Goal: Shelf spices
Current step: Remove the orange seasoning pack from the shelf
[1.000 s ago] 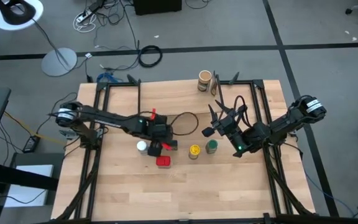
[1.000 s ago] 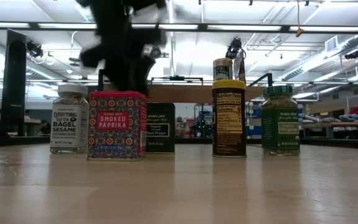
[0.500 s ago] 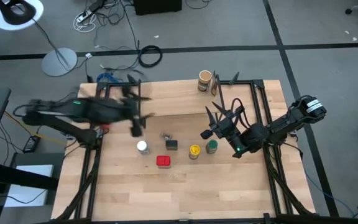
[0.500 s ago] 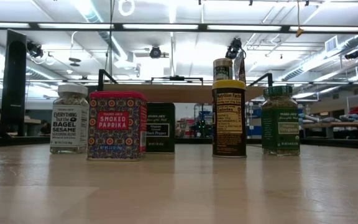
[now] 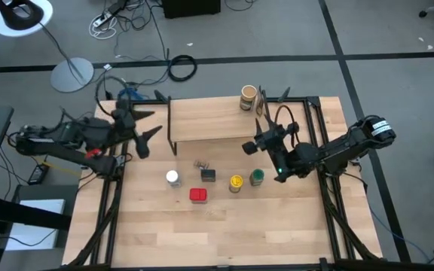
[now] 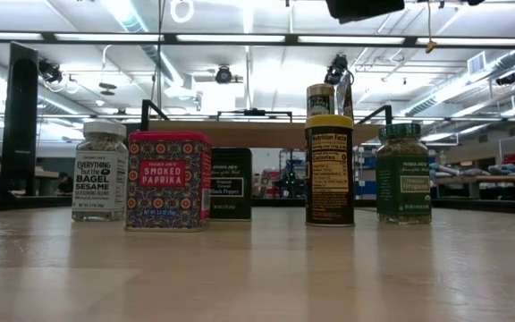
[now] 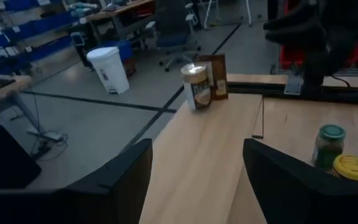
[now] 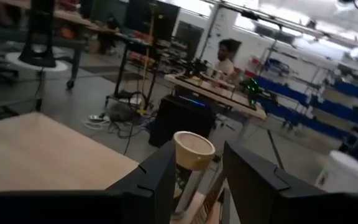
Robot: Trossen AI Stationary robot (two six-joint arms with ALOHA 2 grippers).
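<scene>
Table top: shelf (image 5: pixel 209 120) holds a canister and a packet; five spices in a row in front of it. Left gripper (image 5: pixel 138 126) part open, holding nothing, off at the table's left edge. Right gripper (image 5: pixel 261 143) part open, empty, near shelf end. Risk: right arm clips the shelf.

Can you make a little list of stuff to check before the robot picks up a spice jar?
1. Shelf standing at the table's far side, top board holding a canister and a packet: ok.
2. White-lidded jar, red tin, dark tin, yellow-lidded jar, green jar upright in a row: ok.
3. Left gripper open, holding nothing: ok.
4. Right gripper empty: ok.
5. Brown canister upright on the shelf: ok.
6. Small item behind the dark tin upright: cannot tell.
</scene>
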